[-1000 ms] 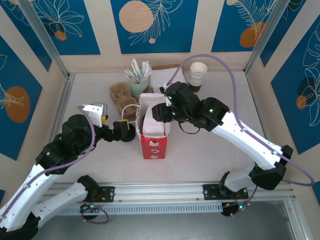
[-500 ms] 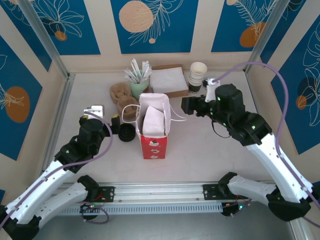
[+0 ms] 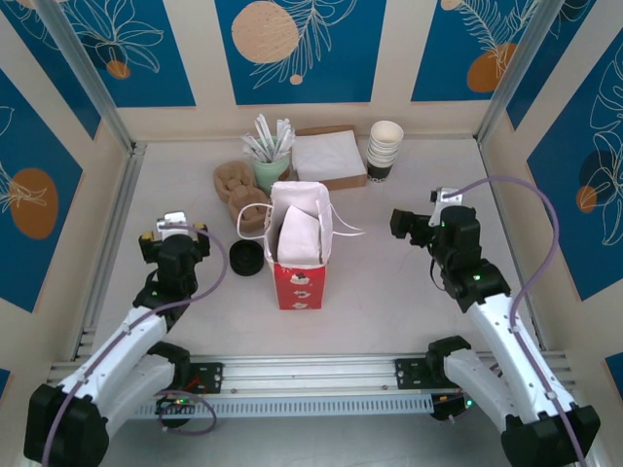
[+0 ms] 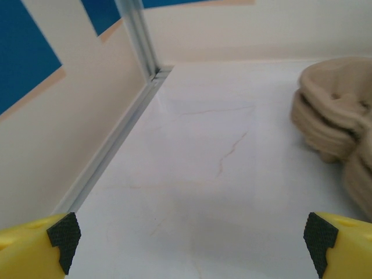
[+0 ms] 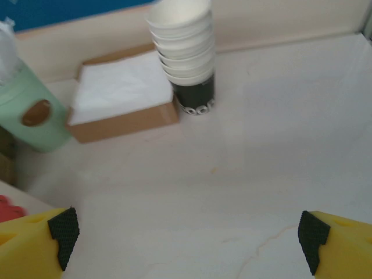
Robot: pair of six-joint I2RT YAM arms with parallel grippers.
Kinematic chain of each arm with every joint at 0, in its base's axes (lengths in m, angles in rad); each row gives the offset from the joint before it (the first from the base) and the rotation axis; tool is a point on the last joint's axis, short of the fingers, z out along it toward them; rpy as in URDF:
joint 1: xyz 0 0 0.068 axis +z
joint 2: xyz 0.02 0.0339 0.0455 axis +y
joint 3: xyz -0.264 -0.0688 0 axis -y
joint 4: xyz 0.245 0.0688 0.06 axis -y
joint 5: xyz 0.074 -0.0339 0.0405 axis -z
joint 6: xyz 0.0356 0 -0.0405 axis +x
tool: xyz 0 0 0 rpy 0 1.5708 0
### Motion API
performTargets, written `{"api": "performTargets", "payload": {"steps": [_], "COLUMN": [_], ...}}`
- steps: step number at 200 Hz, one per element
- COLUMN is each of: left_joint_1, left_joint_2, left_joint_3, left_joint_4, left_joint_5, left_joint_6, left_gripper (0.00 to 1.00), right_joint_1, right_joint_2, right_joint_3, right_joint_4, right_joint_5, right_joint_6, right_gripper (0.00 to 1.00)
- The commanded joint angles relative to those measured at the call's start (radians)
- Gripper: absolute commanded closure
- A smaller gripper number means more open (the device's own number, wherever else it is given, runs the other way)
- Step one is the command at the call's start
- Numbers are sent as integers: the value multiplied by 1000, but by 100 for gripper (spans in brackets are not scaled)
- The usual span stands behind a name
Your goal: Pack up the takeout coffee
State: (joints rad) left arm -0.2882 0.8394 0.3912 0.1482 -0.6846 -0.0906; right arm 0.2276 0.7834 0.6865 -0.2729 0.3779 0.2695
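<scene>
The red-and-white bag [image 3: 297,255] stands upright mid-table, its mouth open and white paper showing inside. The takeout coffee is hidden. My right gripper [image 3: 403,224] [image 5: 189,232] hovers well to the right of the bag, apart from it, open and empty; its yellow fingers [image 5: 35,238] frame bare tabletop. My left gripper [image 3: 173,233] [image 4: 192,238] sits to the left of the bag, also open with nothing between its black pads [image 4: 63,232].
A low stack of black lids [image 3: 245,258] lies just left of the bag. Brown pulp trays [image 3: 238,185] [image 4: 331,116], a green cup of sticks [image 3: 271,161] [image 5: 23,104], a napkin box [image 3: 329,156] [image 5: 119,96] and stacked pale cups [image 3: 384,148] [image 5: 186,52] line the back.
My right gripper has come out of the bag's mouth, opened, and drawn back to the right. My left gripper has pulled away leftward from the black lids.
</scene>
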Motion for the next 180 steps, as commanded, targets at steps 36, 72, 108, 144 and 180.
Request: {"api": "performTargets", "payload": {"steps": [36, 72, 108, 144, 180], "left_joint_1": [136, 137, 138, 139, 144], "left_joint_2": [172, 320, 440, 468, 641], "left_joint_3": [-99, -137, -118, -106, -155], "left_joint_4": [322, 559, 661, 683, 958], "left_joint_5": [68, 80, 124, 203, 398], "left_joint_6": [-46, 46, 89, 89, 136], "left_gripper": [0, 0, 0, 0, 0], "right_joint_1": [-65, -141, -186, -189, -166], "right_joint_2": [220, 346, 492, 631, 738], "right_joint_3": [-239, -321, -347, -368, -383], "right_joint_4": [568, 824, 991, 1168, 1296], "right_joint_5": [61, 10, -21, -105, -130], "right_joint_6": [-90, -53, -110, -144, -185], "right_gripper": [1, 1, 1, 1, 1]}}
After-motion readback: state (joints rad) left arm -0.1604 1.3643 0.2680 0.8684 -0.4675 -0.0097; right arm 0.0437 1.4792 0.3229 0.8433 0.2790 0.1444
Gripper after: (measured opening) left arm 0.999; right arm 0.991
